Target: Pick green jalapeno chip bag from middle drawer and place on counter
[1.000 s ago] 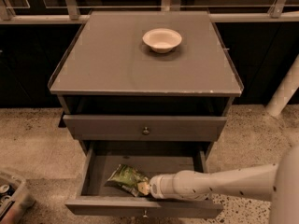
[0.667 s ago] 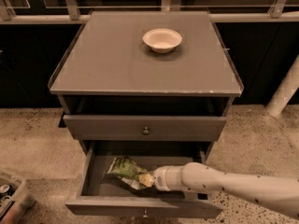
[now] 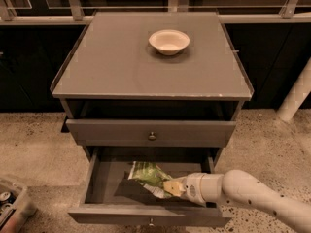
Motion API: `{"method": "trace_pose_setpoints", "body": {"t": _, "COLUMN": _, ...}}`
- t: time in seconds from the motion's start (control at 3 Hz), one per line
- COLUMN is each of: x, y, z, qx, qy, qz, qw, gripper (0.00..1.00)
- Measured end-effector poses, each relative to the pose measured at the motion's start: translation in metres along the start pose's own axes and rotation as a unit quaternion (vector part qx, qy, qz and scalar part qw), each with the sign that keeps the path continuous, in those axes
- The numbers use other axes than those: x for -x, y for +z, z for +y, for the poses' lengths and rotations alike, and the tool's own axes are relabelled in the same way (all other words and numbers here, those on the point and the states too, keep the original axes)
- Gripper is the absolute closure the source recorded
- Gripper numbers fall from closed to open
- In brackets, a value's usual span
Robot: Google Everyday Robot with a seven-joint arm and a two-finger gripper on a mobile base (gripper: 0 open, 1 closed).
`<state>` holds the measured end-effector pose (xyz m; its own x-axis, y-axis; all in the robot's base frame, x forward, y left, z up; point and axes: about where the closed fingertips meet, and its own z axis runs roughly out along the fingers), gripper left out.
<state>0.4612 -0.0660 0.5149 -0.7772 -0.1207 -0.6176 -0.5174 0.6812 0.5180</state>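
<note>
The green jalapeno chip bag [image 3: 147,174] hangs tilted and crumpled over the grey floor of the open middle drawer [image 3: 99,188] and casts a dark shadow beneath it. My gripper [image 3: 173,188] reaches in from the right on a white arm and is shut on the bag's right end. The counter [image 3: 116,67] is the flat grey cabinet top above. It carries a white bowl [image 3: 168,41] near its back.
A shut grey drawer front with a round metal knob [image 3: 152,136] sits just above the open drawer. A bin with cans [image 3: 9,205] stands on the speckled floor at the lower left. A white post [image 3: 296,93] leans at the right. Dark cabinets and a rail run behind.
The arm has drawn back a little to the right and up. The bag has come with it, rising off the drawer floor and shifting right.
</note>
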Motion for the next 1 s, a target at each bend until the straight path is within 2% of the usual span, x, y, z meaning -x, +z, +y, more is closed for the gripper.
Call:
{"method": "trace_pose_setpoints", "body": {"t": 0.33, "x": 0.000, "y": 0.000, "z": 0.000, "qx": 0.000, "qy": 0.000, "qz": 0.000, "qw": 1.0000, "gripper": 1.00}}
{"method": "trace_pose_setpoints", "body": {"t": 0.67, "x": 0.003, "y": -0.007, "z": 0.007, "qx": 0.017, "qy": 0.004, "qz": 0.004, "qw": 0.9998, "gripper": 1.00}}
{"method": "trace_pose_setpoints", "body": {"t": 1.0, "x": 0.017, "y": -0.042, "z": 0.042, "qx": 0.032, "qy": -0.020, "qz": -0.016, "qw": 0.9992, "gripper": 1.00}}
